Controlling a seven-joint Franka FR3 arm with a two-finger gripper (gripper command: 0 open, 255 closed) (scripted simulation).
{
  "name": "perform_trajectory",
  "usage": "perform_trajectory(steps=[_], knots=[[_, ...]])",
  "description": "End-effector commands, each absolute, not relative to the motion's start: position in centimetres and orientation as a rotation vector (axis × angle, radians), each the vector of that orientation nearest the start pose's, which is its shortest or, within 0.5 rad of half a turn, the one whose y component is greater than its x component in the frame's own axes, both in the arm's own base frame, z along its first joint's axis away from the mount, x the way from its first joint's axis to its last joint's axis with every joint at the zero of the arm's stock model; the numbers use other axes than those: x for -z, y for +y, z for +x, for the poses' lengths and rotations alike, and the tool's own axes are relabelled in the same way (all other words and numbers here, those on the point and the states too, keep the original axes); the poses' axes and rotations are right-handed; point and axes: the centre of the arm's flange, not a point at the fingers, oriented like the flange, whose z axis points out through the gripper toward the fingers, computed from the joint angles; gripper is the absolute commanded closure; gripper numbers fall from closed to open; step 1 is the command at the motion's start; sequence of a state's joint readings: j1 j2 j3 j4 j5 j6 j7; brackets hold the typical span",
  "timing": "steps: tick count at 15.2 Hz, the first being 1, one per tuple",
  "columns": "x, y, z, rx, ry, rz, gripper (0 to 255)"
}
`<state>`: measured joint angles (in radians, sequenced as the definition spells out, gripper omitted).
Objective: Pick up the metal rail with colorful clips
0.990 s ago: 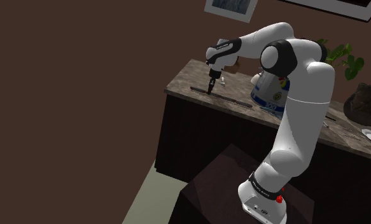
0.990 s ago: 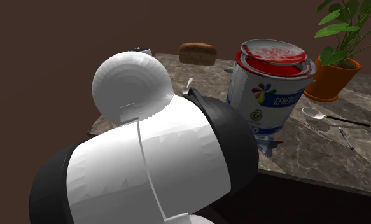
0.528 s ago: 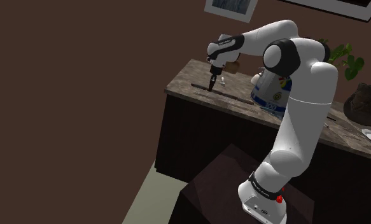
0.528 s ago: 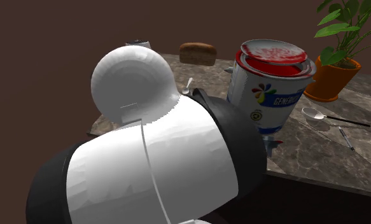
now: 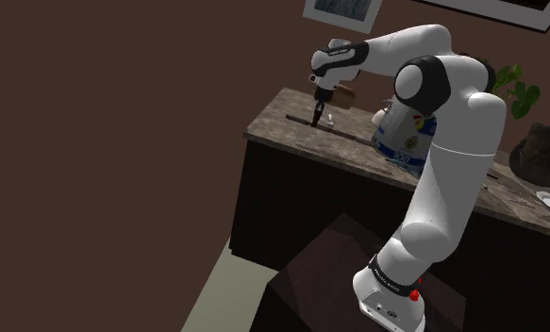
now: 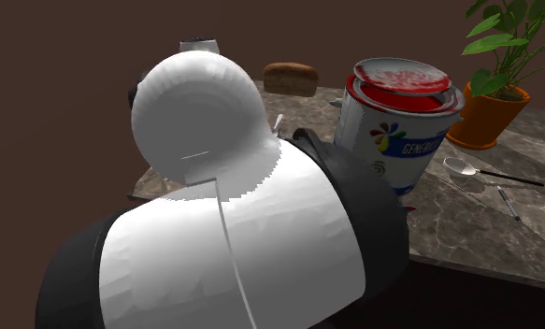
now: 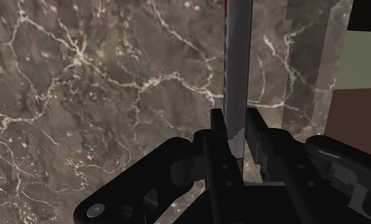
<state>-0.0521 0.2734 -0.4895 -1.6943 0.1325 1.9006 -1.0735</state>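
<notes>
In the wrist view a long grey rail (image 7: 237, 63) with a thin red edge runs straight out from between my black fingers. The gripper (image 7: 236, 124) is shut on it, one fingertip (image 7: 216, 124) pressed to each side. The brown marble countertop (image 7: 101, 95) lies some way below. In the shoulder view the gripper (image 5: 316, 118) points down over the counter's far left part, and the rail (image 5: 299, 119) shows as a thin dark line beside it. In the second exterior view the white arm's elbow (image 6: 205, 121) stands in front of the gripper.
A big red-lidded paint can (image 6: 396, 121) stands mid-counter, right of the gripper in the shoulder view. Behind it are a bread loaf (image 6: 291, 78) and a potted plant (image 6: 490, 93), and to its right a spoon. The counter's edge (image 7: 317, 89) drops off near the rail.
The gripper has risen above the counter with the rail clasped in it. The arm's elbow has lifted in the second exterior view.
</notes>
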Motion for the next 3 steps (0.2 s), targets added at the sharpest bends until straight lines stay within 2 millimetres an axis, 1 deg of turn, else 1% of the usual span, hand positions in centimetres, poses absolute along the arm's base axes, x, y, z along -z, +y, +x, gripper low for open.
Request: perform_trajectory(steps=[1,3], knots=[[-45.95,-29.38,55.6,-0.04,-0.772,-3.022,255],[-46.03,-29.38,55.59,-0.04,-0.772,-3.022,255]])
